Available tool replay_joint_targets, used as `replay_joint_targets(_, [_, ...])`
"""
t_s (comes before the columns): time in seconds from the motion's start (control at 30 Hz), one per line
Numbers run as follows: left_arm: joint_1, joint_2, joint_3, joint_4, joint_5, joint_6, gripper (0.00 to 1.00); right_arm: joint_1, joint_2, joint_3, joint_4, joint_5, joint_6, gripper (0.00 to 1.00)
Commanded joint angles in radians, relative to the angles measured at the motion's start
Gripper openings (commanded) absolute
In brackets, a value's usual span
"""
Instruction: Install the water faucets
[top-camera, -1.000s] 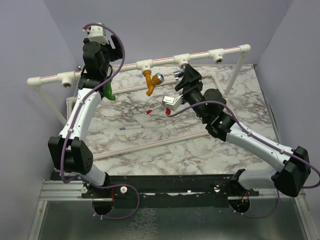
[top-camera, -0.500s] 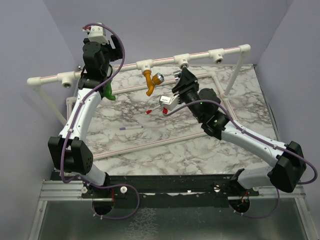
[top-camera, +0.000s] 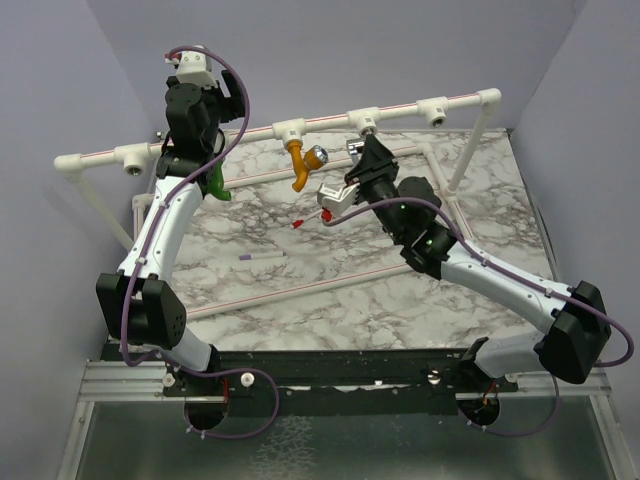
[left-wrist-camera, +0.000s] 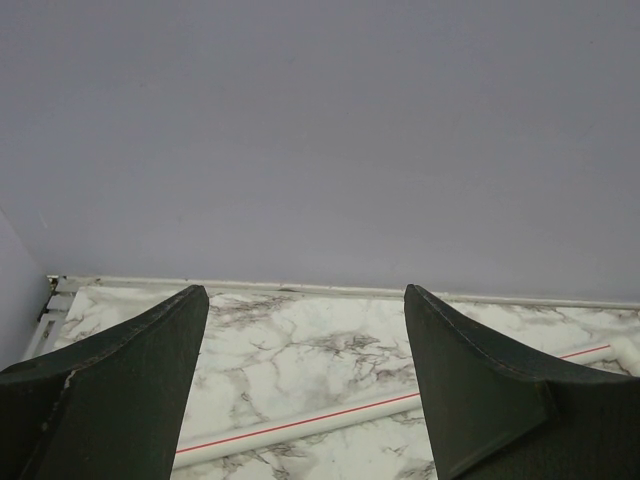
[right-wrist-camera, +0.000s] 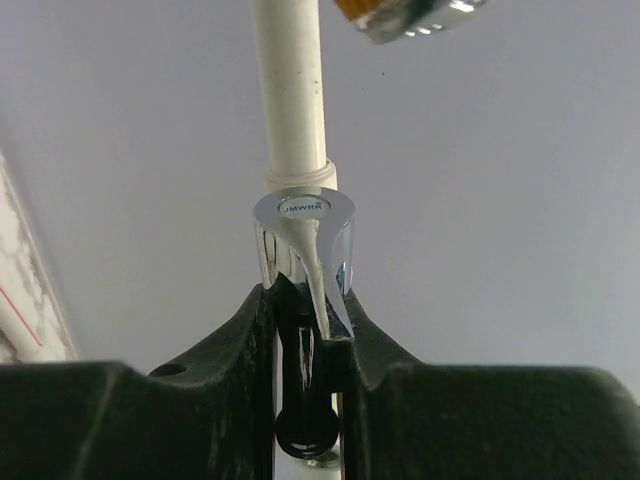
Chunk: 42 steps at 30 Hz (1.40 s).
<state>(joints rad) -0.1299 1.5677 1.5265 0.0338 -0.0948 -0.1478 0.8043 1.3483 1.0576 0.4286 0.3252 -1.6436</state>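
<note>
The grey metal faucet (top-camera: 357, 147) sits at the third tee of the white pipe rail (top-camera: 400, 110). My right gripper (right-wrist-camera: 305, 300) is shut on its chrome handle (right-wrist-camera: 300, 225), with the white pipe (right-wrist-camera: 292, 90) rising behind. The mustard-orange faucet (top-camera: 299, 167) with its silver knob (top-camera: 319, 156) hangs from the second tee, just left of my right gripper (top-camera: 366, 157). The green faucet (top-camera: 218, 186) hangs below the first tee, partly behind my left arm. My left gripper (left-wrist-camera: 305, 290) stands open and empty, facing the back wall.
A red-tipped stick (top-camera: 303, 221) and a purple-tipped stick (top-camera: 262, 256) lie on the marble table (top-camera: 330, 300). White pipe legs (top-camera: 468, 150) stand at the rail's ends, and thin striped pipes (left-wrist-camera: 300, 425) lie along the tabletop. Purple walls close in on three sides.
My right gripper has turned slightly at the grey metal faucet and closed on its handle. The left arm has stayed still.
</note>
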Motion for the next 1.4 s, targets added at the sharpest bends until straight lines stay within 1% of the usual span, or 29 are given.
replay_joint_targets(0.0, [0.009, 0.104, -0.101, -0.287, 0.009, 0.008, 0.81, 0.001, 0.012, 0.014, 0.083, 0.029, 0.267, 0.00])
replay_joint_targets(0.17, [0.008, 0.106, -0.100, -0.287, 0.010, 0.008, 0.81, 0.001, 0.003, -0.013, 0.194, 0.046, 0.554, 0.01])
replay_joint_targets(0.27, [0.008, 0.107, -0.100, -0.287, 0.010, 0.008, 0.81, 0.001, 0.002, -0.017, 0.221, 0.063, 0.739, 0.00])
replay_joint_targets(0.37, [0.008, 0.108, -0.100, -0.287, 0.010, 0.007, 0.81, 0.001, 0.003, -0.010, 0.215, 0.091, 0.941, 0.00])
replay_joint_targets(0.6, [0.008, 0.104, -0.100, -0.288, 0.010, 0.007, 0.81, 0.001, 0.011, -0.065, 0.312, 0.188, 1.234, 0.01])
replay_joint_targets(0.7, [0.008, 0.106, -0.098, -0.288, 0.013, 0.005, 0.81, 0.001, 0.012, -0.080, 0.324, 0.239, 1.387, 0.00])
replay_joint_targets(0.9, [0.008, 0.105, -0.098, -0.288, 0.012, 0.005, 0.81, 0.001, 0.014, -0.100, 0.295, 0.329, 1.706, 0.00])
replay_joint_targets(1.07, [0.007, 0.105, -0.098, -0.287, 0.014, 0.004, 0.81, 0.001, 0.013, -0.111, 0.278, 0.376, 1.910, 0.00])
replay_joint_targets(1.2, [0.009, 0.108, -0.098, -0.288, 0.017, 0.002, 0.81, 0.001, 0.005, -0.094, 0.177, 0.418, 2.130, 0.00])
replay_joint_targets(1.37, [0.009, 0.106, -0.098, -0.288, 0.017, 0.002, 0.81, -0.001, -0.005, -0.074, 0.000, 0.467, 2.441, 0.00])
